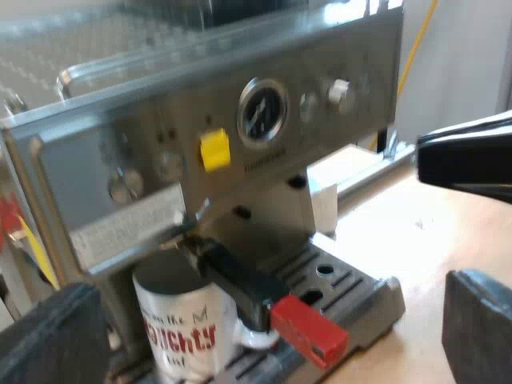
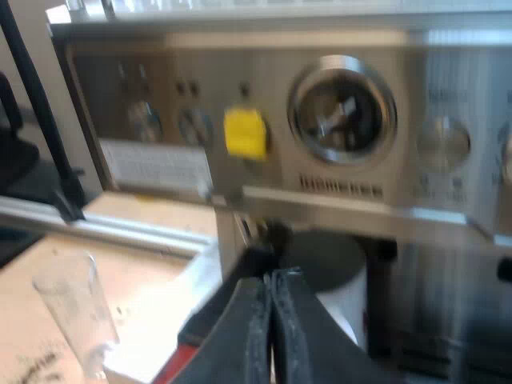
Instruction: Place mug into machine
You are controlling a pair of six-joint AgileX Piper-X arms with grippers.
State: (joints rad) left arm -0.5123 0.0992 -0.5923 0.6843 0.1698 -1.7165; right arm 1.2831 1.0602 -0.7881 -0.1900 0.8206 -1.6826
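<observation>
Fingers status: left fingers (image 1: 52, 336) spread wide, nothing between them, facing the front of the espresso machine (image 1: 160, 120). right fingers (image 2: 260, 336) pressed together, nothing gripped, close up at the machine front just ahead of the mug (image 2: 348, 300). Mug is white with red lettering and stands upright on the drip tray (image 1: 356, 292), under the holder (image 1: 240, 280) that's locked into the machine. The holder's dark handle reaches out across the mug's top, and its red end (image 1: 308, 330) sticks out past the mug's side. Yellow tag (image 1: 214, 150) and round gauge (image 1: 262, 112) sit on the panel above. Measuring glass (image 2: 72, 308) is upright on the table (image 2: 148, 272), apart from the machine.
</observation>
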